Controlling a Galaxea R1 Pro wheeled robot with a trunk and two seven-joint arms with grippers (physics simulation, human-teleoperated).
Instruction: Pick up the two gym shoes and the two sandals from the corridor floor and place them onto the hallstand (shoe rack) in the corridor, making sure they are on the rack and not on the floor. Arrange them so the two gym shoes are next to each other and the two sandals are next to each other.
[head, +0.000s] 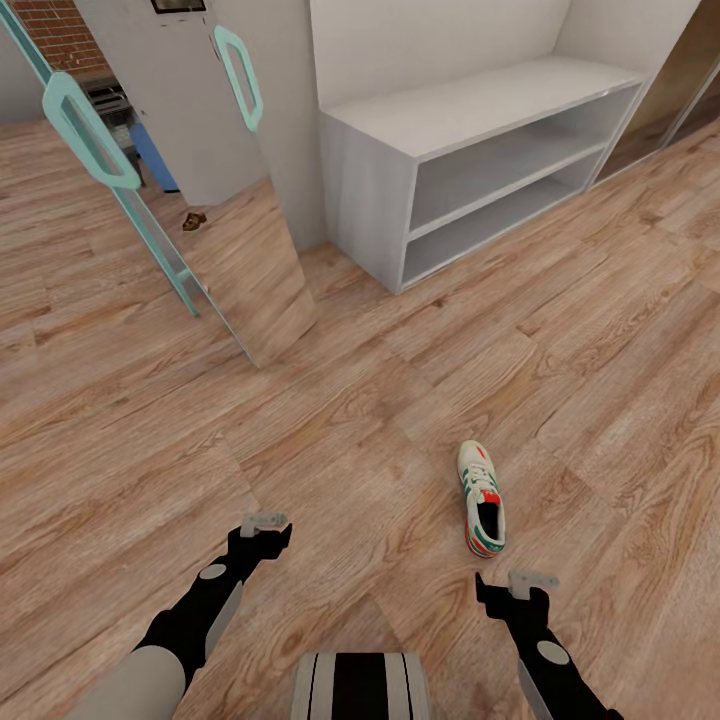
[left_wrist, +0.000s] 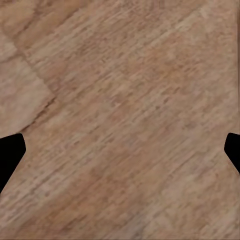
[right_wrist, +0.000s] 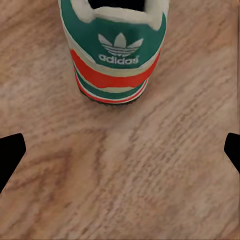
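We find one shoe (head: 482, 498) on the floor (head: 330, 420), heel toward our right claw (head: 508, 588), long axis pointing away toward the rack (head: 480, 160). Both claws spread, empty; right nearer.

A tall mirror panel (head: 235, 250) with a teal frame (head: 150, 225) leans out over the planks at the upper left, reflecting wood grain. Two teal loop handles (head: 88, 130) sit on the panels there. Behind them stands a grey wall (head: 280, 110); a brick wall (head: 60, 35) shows in the far corner. A blue object (head: 155, 160) sits beyond the frame.
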